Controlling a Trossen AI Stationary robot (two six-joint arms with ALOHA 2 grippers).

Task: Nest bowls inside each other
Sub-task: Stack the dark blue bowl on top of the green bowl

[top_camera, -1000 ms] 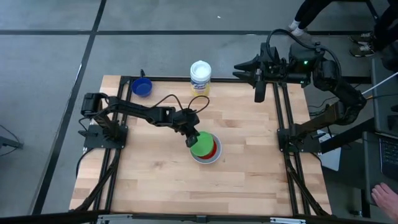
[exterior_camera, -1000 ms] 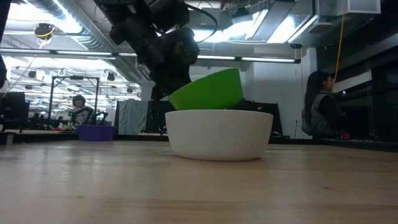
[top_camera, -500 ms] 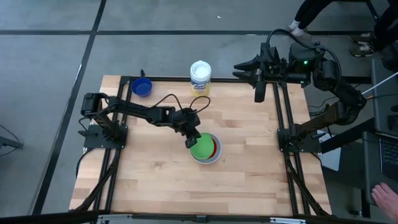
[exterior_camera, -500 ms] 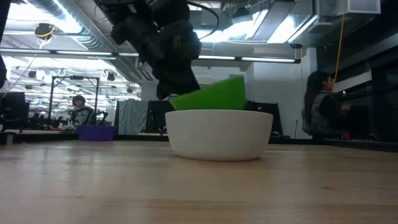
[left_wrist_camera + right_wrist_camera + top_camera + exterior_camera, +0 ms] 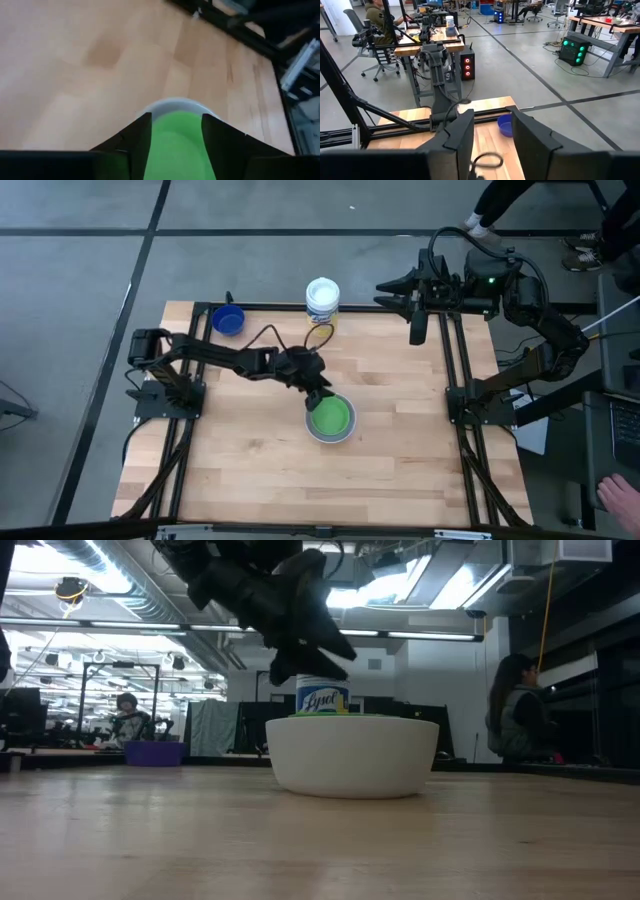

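A white bowl (image 5: 330, 421) stands on the table's middle, and a green bowl (image 5: 331, 417) lies level inside it, only its rim (image 5: 350, 716) showing in the low view. My left gripper (image 5: 319, 394) hangs open just above the stack's far-left rim, touching nothing; in the left wrist view its fingers (image 5: 137, 142) frame the green bowl (image 5: 175, 142). A dark blue bowl (image 5: 228, 320) sits on its base at the far left corner. My right gripper (image 5: 392, 286) waits open, high over the far right edge. Other bowls are hidden.
A white canister (image 5: 322, 302) with a yellow label stands at the far edge, behind the stack. Black frame rails (image 5: 455, 370) run along the table's left and right sides. Bare wood lies near and right of the stack. People are in the room beyond.
My left gripper has opened and let go of the green bowl, then risen a little and tipped upward. The green bowl, which leaned tilted on the white bowl with red showing beside it, has dropped level into the stack and covers the red.
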